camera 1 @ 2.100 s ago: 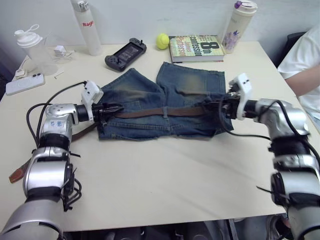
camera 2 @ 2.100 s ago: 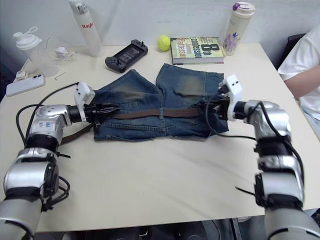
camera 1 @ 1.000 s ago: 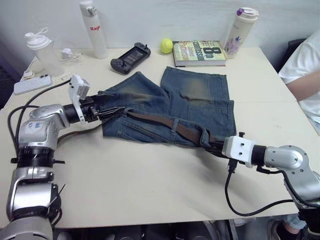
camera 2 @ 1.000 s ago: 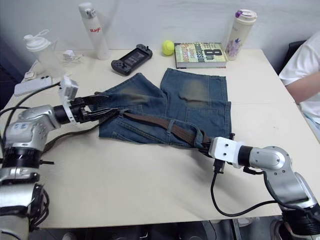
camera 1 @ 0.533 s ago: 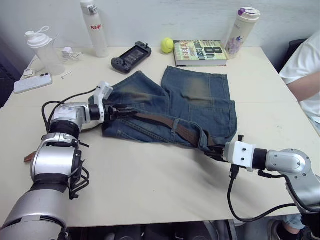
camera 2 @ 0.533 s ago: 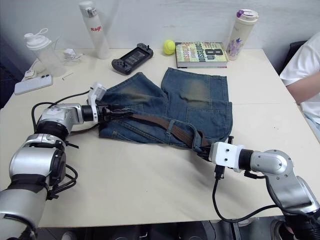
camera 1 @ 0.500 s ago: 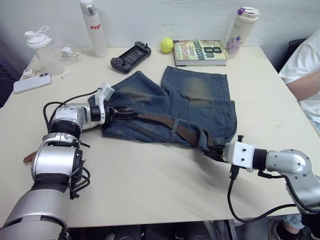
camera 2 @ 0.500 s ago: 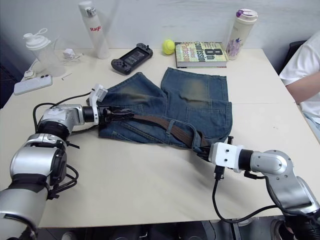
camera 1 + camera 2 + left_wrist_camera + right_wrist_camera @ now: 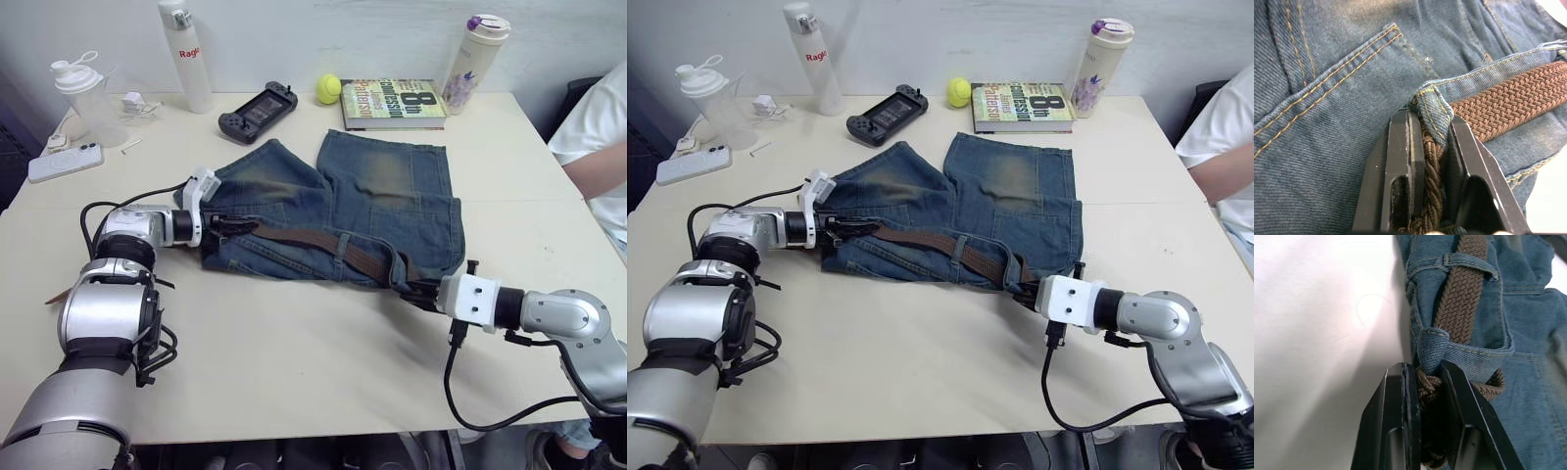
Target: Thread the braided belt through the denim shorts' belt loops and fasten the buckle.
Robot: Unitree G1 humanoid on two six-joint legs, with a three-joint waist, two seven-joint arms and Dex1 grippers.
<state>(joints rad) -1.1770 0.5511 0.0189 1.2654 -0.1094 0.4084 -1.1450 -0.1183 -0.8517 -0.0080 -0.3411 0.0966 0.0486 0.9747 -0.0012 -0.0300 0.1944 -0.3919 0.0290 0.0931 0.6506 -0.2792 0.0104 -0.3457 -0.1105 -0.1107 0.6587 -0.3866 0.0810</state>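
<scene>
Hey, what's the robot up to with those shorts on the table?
It is threading a braided belt through the belt loops of denim shorts. The left gripper is shut on the belt at one end of the waistband, the right gripper on the belt at the other end. The belt already lies along the waistband; no fastened buckle shows.

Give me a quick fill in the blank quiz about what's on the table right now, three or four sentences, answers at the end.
1. Each gripper, left and right, is shut on the braided ____.
2. The belt runs under denim ____ on the shorts.
3. The yellow ball lies beside the ____.
4. The game controller is coloured ____.

Missing words: belt; loops; book; black
</scene>
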